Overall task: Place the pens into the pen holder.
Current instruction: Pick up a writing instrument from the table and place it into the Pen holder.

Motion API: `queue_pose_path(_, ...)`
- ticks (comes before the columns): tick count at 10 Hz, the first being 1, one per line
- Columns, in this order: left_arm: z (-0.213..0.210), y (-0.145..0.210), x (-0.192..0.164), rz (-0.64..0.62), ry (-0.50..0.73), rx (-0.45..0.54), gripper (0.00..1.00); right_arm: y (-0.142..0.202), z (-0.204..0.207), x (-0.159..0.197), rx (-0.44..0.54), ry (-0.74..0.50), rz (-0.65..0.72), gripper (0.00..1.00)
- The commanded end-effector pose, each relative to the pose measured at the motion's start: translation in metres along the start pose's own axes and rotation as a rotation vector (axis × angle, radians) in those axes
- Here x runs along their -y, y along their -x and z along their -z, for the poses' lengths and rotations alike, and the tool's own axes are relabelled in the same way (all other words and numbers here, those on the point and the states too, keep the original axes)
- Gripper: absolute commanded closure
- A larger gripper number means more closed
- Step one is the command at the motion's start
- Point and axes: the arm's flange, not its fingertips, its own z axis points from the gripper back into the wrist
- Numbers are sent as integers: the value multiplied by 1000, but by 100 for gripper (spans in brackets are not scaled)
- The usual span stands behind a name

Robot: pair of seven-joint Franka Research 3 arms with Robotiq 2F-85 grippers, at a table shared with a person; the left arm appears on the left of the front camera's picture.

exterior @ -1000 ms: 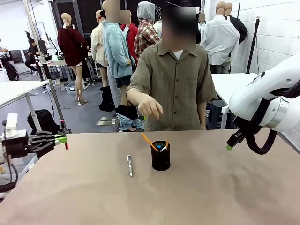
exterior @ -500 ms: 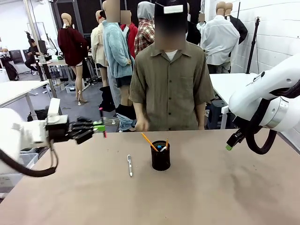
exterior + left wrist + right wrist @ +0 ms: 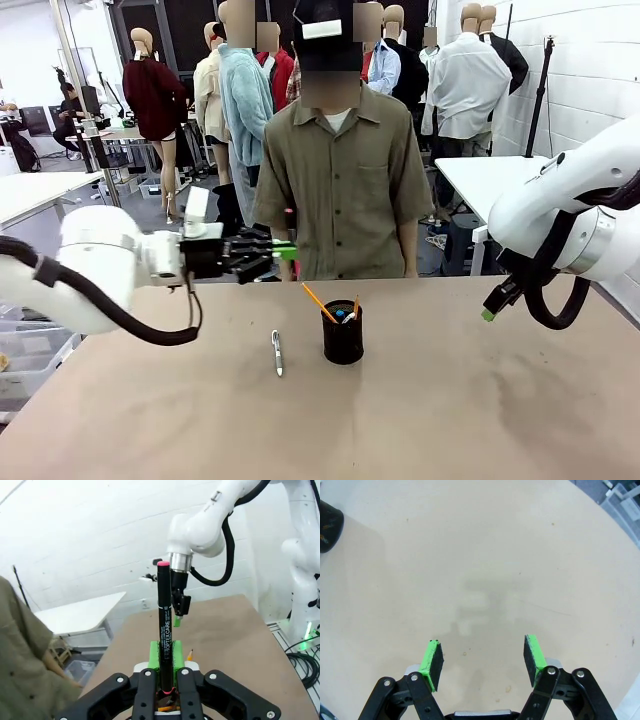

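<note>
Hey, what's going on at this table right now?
The robot is loading pens into the black mesh pen holder. Its left gripper is shut on the red and black pen, held roughly upright in the air to the left of the holder. The orange-yellow pen leans in the holder, and the silver-white pen lies on the table beside it. The right gripper hangs open and empty. A person stands at the far side.

Front view across table [image 3: 450, 420]; wrist views nearer.
</note>
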Motion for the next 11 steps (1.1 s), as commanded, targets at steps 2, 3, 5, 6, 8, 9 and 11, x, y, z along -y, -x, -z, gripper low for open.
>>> queue_pose_path(2,36,-1,-12,-140,-73,-311,100,5,3,2,21,-8,-5,19)
queue_pose_path(3,21,6,1,-28,21,-21,100,5,3,2,21,-8,-5,19)
queue_pose_path(5,49,16,8,-11,-29,-121,100,5,3,2,21,-8,-5,19)
queue_pose_path(6,68,24,11,-7,36,-91,100,5,3,2,21,-8,-5,19)
queue_pose_path(8,91,36,3,-69,66,-87,100,5,3,2,21,-8,-5,19)
queue_pose_path(9,96,40,1,-82,79,-109,100,5,3,2,21,-8,-5,19)
queue_pose_path(11,103,50,-2,-93,77,-154,100,5,3,2,21,-8,-5,19)
